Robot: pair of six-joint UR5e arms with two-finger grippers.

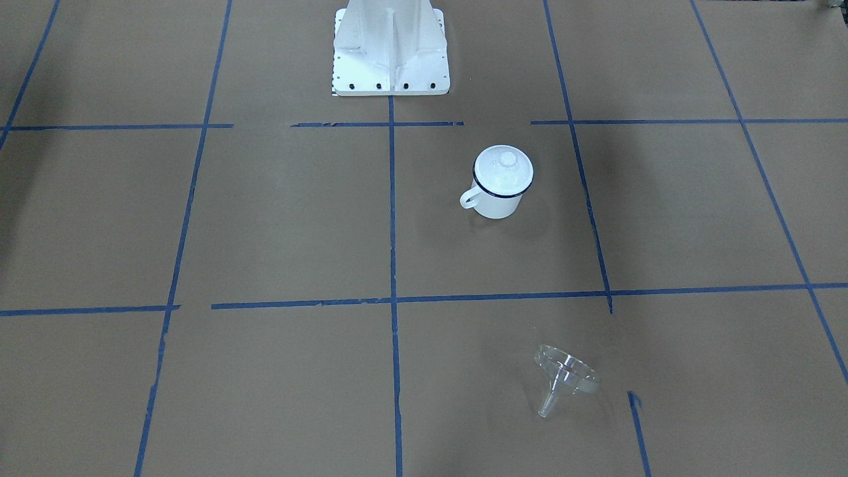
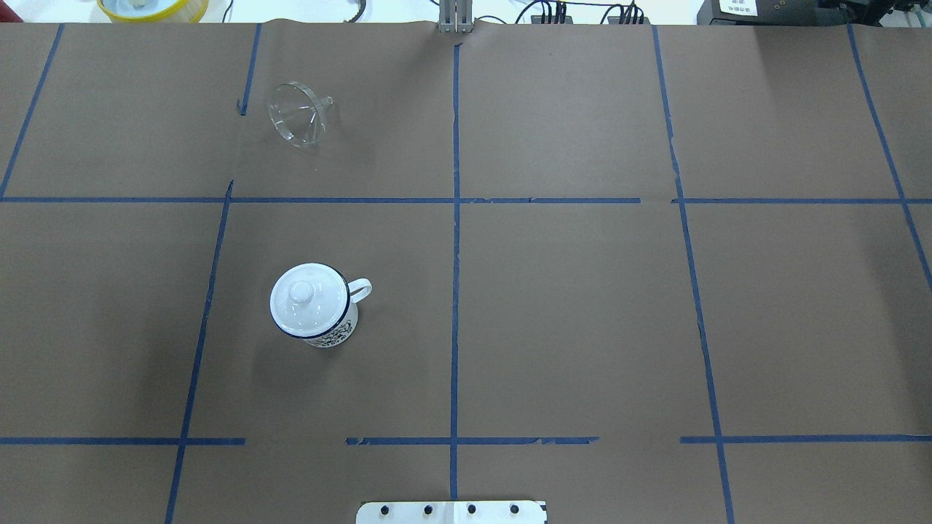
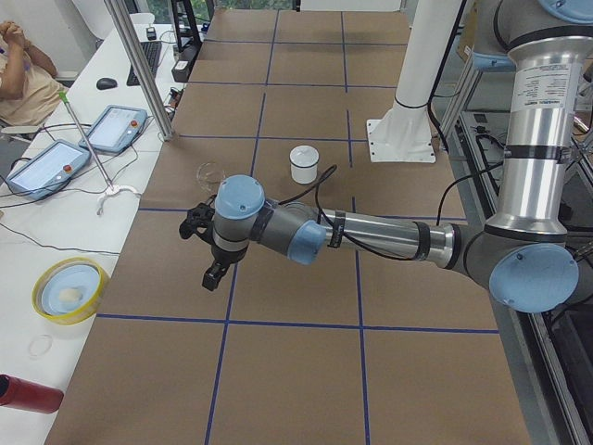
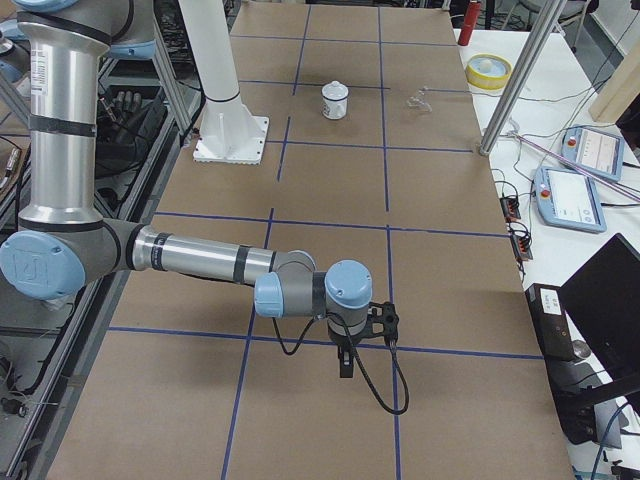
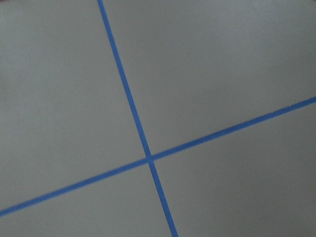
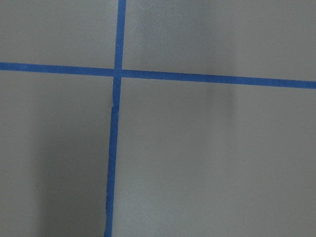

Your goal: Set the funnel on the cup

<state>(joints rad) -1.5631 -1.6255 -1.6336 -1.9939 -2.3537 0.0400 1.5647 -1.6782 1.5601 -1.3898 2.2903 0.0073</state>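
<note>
Nothing in these views can be read as a word, number or brand. The left arm (image 3: 528, 185) carries a white label (image 3: 542, 85) of fine dark print on its upright segment, too small to make out. The right arm (image 4: 50, 150) bears a similar white tag (image 4: 41, 66), equally illegible. In the overhead view, beyond the worktop's (image 2: 568, 327) far edge, a white sticker (image 2: 737, 6) with dark bar-like marks sits on a dark box (image 2: 790, 9); its characters are blurred. The cup (image 2: 342, 324) shows a dark pattern low on its side; whether it is lettering cannot be told.

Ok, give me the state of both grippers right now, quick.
Left gripper: fully open.
Right gripper: fully open.
</note>
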